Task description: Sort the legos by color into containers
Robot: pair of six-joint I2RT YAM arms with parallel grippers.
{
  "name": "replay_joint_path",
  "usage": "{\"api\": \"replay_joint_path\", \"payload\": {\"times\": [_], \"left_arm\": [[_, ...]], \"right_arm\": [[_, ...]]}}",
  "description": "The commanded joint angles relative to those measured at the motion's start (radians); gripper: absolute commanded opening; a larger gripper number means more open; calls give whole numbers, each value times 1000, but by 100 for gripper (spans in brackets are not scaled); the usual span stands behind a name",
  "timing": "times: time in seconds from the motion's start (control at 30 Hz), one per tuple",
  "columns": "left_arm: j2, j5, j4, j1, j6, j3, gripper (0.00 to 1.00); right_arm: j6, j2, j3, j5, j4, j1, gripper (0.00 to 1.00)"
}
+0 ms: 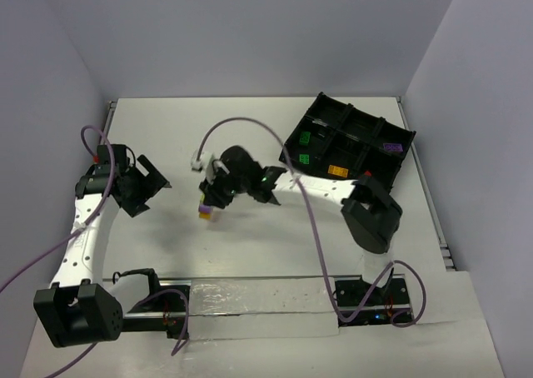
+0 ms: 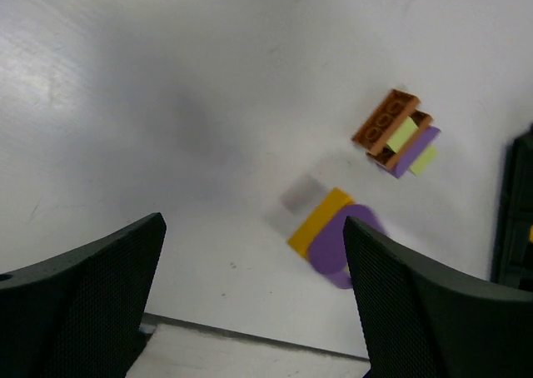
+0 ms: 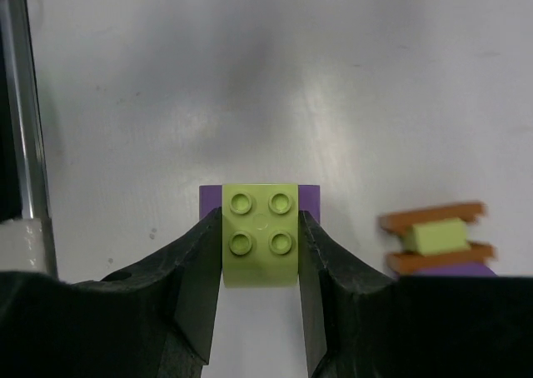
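Right now I judge the step in hand to be the pick-up: my right jaws (image 3: 260,220) are clamped on the two sides of a yellow-green brick (image 3: 260,238), studs facing the wrist camera, with a purple brick (image 3: 208,200) showing at its far corners and apparently stuck beneath it. The stack has left the desk (image 3: 375,78). Just beside it, to the right in my wrist view, lies a striped cluster (image 3: 437,238) of orange, yellow-green and purple, not touching my jaws. My left jaws (image 2: 251,228) stand wide apart over bare desk, holding nothing, well off to the left. The tray (image 1: 325,101) sits at the far right corner of the desk, well apart from my grip, with green, orange and purple bricks already in separate compartments. As I see it, the next move calls for splitting the yellow-green, purple and orange bricks before any drop, probably with my left jaws pinching the purple one, and then a carry across to the tray.
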Motion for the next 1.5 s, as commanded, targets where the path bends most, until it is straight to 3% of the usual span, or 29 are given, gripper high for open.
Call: {"api": "replay_joint_path", "payload": {"times": [0.0, 0.1, 0.3, 0.43, 0.57, 0.9, 1.13, 1.47], "left_arm": [[-68, 160, 127, 4, 116, 24, 94], [-98, 319, 204, -1, 176, 12, 93], [-112, 483, 322, -33, 219, -13, 93], [-110, 505, 399, -115, 238, 5, 93], [-110, 523, 454, -197, 285, 28, 94], [-45, 633, 553, -417, 281, 52, 94], [37, 531, 564, -578, 293, 93, 94], [139, 430, 599, -646, 309, 126, 92]], "right_arm": [[209, -202, -20, -7, -33, -107, 0], [251, -282, -69, 30, -77, -138, 0], [376, -310, 22, -46, -387, -247, 0], [461, -304, 97, -18, -577, -288, 0], [529, -292, 147, -99, -715, -349, 0], [684, -273, 181, -196, -739, -423, 0], [699, -264, 190, -217, -739, -426, 0], [698, -287, 175, -236, -743, -423, 0]]}}
